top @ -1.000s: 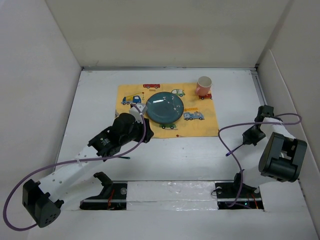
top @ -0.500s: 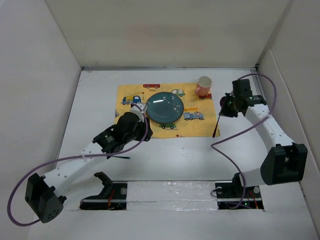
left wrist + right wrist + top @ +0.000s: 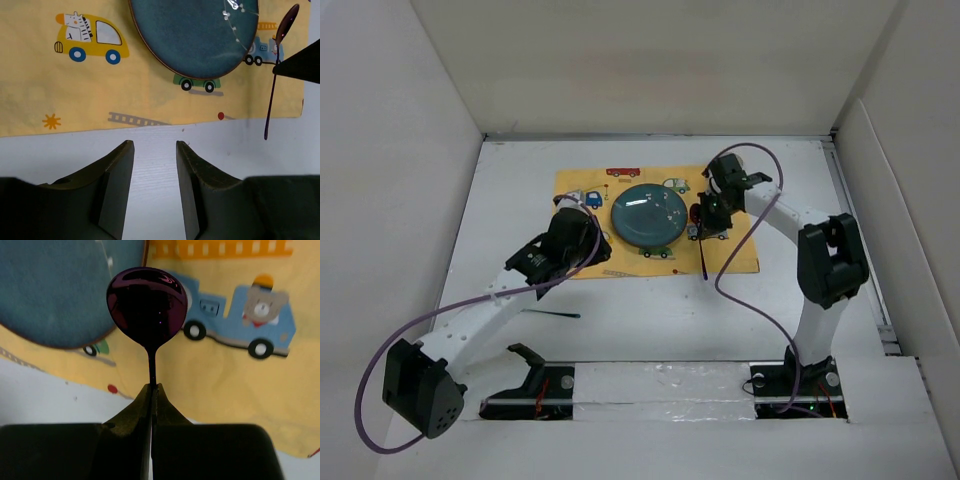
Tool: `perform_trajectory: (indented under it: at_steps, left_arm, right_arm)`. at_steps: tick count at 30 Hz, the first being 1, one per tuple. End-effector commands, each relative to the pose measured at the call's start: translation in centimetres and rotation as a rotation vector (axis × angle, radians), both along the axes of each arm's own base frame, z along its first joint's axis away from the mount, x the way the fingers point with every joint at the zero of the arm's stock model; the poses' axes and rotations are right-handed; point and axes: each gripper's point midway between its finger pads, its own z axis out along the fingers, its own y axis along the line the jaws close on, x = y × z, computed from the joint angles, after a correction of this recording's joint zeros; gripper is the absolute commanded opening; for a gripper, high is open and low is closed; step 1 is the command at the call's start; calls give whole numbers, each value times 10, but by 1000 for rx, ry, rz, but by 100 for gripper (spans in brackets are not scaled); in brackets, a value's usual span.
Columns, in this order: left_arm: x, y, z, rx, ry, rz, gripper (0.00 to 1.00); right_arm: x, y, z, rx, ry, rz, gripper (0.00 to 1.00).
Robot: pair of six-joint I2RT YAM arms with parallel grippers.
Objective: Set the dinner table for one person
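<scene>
table look: table (image 3: 650, 325) is plain matte white and flat, far larger than anything on it, with white walls (image 3: 410, 200) at left, far side and right
table place: it fills the floor of the top view, lying under both arms, whose bases sit at its near edge
table axis: roughly square, so no clear long side; its edges run straight with the top view, near to far and left to right
mat (image 3: 732, 255): yellow, printed with toy cars, flat on the far middle of the table, long side left to right
plate (image 3: 647, 215): dark teal, round, on the mat's middle
right gripper (image 3: 151, 387): fingers clenched on the handle of the spoon (image 3: 147, 305) just below its bowl, right of the plate
spoon axis: dark purple, glossy; bowl toward the far side, handle toward the near edge, its end past the mat's near edge; whether it touches the mat, cannot tell
left gripper (image 3: 154, 145): fingers apart, nothing between them, over bare table just beside the mat's near edge
utensil (image 3: 555, 314): thin, dark, lying on the table by the left arm, long axis left to right
</scene>
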Motion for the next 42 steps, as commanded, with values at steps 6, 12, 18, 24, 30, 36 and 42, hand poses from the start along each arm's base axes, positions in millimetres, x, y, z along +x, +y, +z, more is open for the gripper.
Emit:
perform_trajectory:
  at_steps: [6,12,18,24,30,36,42]
  left_arm:
    - [0,18,8,-65,92,251,35]
    - [-28,37,-23,-113,206,361,42]
    - [-56,59,-56,-96,338,491,47]
    - [-71,80,-75,-3,465,654,56]
    - [-69,89,-86,12,531,745,55]
    - [-70,140,-92,-26,546,942,47]
    - [-71,170,-97,-25,584,1047,50]
  right_arm:
    - [93,-13,15,-26,-144,-94,0]
    - [107,-28,-13,-107,-117,-155,0]
    - [113,-33,-21,-134,-133,-181,10]
    - [102,-19,-2,-52,-162,-161,47]
    - [74,-2,28,22,-191,-121,62]
    - [23,18,62,80,-262,-39,61]
    - [-27,29,74,193,-280,50,48]
